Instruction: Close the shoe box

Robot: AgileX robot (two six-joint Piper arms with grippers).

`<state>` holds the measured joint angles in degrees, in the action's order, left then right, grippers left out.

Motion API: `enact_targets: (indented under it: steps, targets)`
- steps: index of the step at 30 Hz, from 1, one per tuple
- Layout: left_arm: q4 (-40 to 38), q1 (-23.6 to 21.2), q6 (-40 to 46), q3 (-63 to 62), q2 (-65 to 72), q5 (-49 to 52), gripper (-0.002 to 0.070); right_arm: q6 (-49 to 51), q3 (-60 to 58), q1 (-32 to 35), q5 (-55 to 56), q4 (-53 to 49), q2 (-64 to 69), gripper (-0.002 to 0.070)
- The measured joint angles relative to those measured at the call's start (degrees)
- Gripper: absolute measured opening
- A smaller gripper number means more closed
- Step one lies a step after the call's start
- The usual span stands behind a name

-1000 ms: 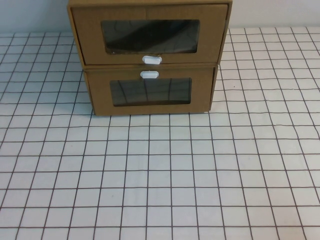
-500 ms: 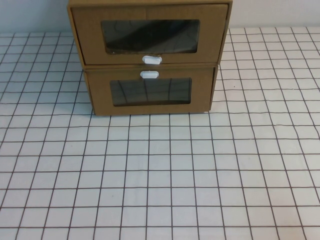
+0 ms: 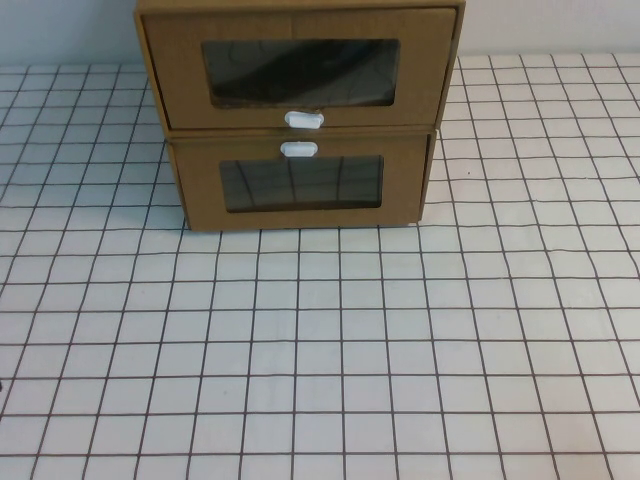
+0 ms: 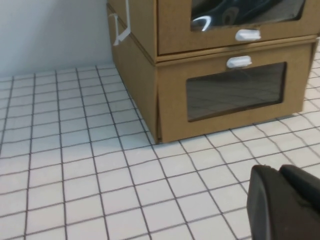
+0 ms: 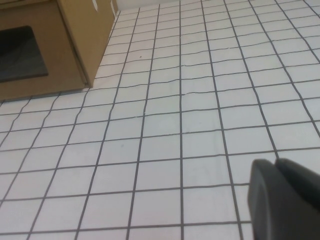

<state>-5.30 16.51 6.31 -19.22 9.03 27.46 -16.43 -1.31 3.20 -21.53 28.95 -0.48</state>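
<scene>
Well short of the shoe box (image 3: 300, 70), left gripper (image 4: 287, 202) and right gripper (image 5: 285, 197), openness unclear and holding nothing visible, should push its front squarely.

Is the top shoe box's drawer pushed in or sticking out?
Pushed in: the shoe box front is flush with the lower box. Left gripper and right gripper are both away from it, low over the table.

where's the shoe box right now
In the high view the shoe box sits at the far centre of the grid table, stacked directly on the lower cardboard box; neither tool is near it.
</scene>
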Motion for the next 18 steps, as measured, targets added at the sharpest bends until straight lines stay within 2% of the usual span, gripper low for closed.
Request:
enact_targets:
  steps: [6, 9, 13, 18]
  targets:
    - [1.92, 0.0, 0.35, 13.09, -0.82, -15.72, -0.0002, 0.0, 0.0, 0.0, -0.13, 0.0, 0.0, -0.0015]
    - [1.92, 0.0, 0.35, 18.71, -4.39, -20.04, -0.0002, 0.0, 0.0, 0.0, -0.17, 0.0, -0.04, -0.0015]
    - [2.01, 0.0, -0.59, 20.53, -8.96, -17.79, -0.0002, 0.0, 0.0, 0.0, -0.17, 0.0, -0.04, -0.0015]
    - [3.43, -1.69, -1.64, 20.66, -9.5, -9.87, -0.0002, 0.0, 0.0, 0.0, -0.26, 0.0, -0.04, -0.0015]
